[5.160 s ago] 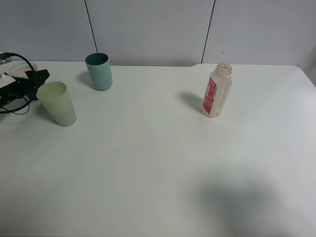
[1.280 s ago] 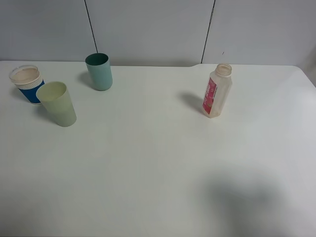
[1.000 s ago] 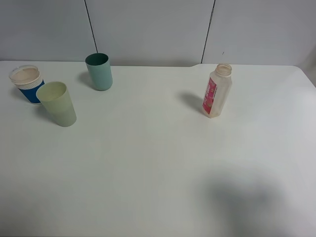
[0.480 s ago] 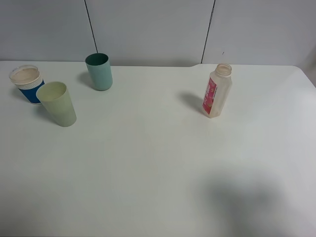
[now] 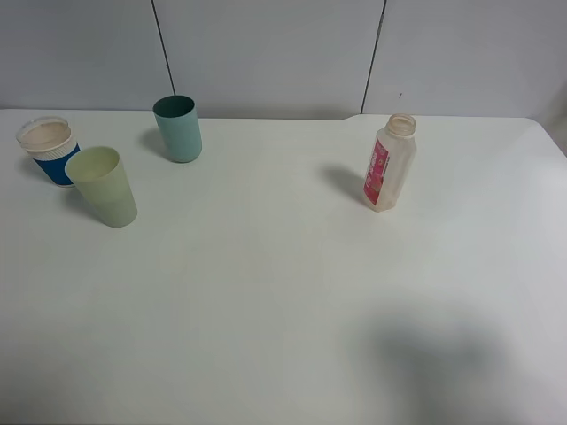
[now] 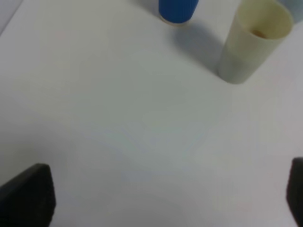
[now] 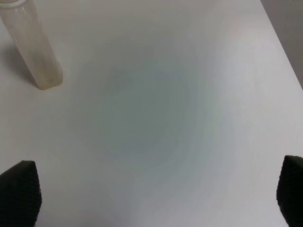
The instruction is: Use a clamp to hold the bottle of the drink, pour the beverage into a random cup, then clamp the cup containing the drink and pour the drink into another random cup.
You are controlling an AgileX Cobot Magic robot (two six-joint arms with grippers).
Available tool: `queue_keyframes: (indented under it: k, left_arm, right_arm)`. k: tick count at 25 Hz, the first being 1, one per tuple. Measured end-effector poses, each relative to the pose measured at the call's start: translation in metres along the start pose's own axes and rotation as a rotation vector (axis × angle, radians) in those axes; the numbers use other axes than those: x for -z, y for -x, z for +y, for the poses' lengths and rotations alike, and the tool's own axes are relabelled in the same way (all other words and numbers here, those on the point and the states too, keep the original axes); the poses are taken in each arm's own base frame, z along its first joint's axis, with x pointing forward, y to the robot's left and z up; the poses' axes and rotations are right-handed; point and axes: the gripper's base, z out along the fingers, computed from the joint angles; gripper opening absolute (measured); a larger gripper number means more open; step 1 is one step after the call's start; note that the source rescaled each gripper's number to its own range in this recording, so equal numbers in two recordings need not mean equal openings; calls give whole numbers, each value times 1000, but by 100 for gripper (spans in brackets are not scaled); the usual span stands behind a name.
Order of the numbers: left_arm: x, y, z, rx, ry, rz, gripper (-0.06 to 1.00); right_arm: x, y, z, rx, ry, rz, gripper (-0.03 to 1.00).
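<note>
Both arms are pulled back off the overhead view; I see them only through the wrist cameras. My left pincer (image 6: pixel 156 198) hangs over bare desk (image 5: pixel 283 301), tips spread wide and holding nothing; ahead of it stand the pale yellow-green tumbler (image 6: pixel 253 40), with a trace of drink at its bottom, and beyond that the blue-sleeved cup (image 6: pixel 177 10). My right pincer (image 7: pixel 156 194) is likewise spread and empty, with the bottle (image 7: pixel 32 47) upright ahead, well apart from it.
</note>
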Motion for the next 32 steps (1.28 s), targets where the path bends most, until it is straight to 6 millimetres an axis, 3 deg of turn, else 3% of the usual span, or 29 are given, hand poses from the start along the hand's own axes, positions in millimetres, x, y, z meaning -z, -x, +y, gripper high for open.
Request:
queue_keyframes:
  k: [6, 15, 21, 32]
  left_arm:
    - [-8, -14, 2, -10, 0, 6, 97]
    - [-10, -13, 2, -85, -17, -106, 97]
    - [-11, -14, -3, -189, -71, -123, 97]
    - [-12, -15, -5, -229, -93, -120, 97]
  right_arm:
    - [0, 0, 0, 0, 0, 0, 100]
    - [0, 0, 0, 0, -1, 0, 100]
    - [0, 0, 0, 0, -1, 0, 100]
    - [0, 0, 0, 0, -1, 0, 100]
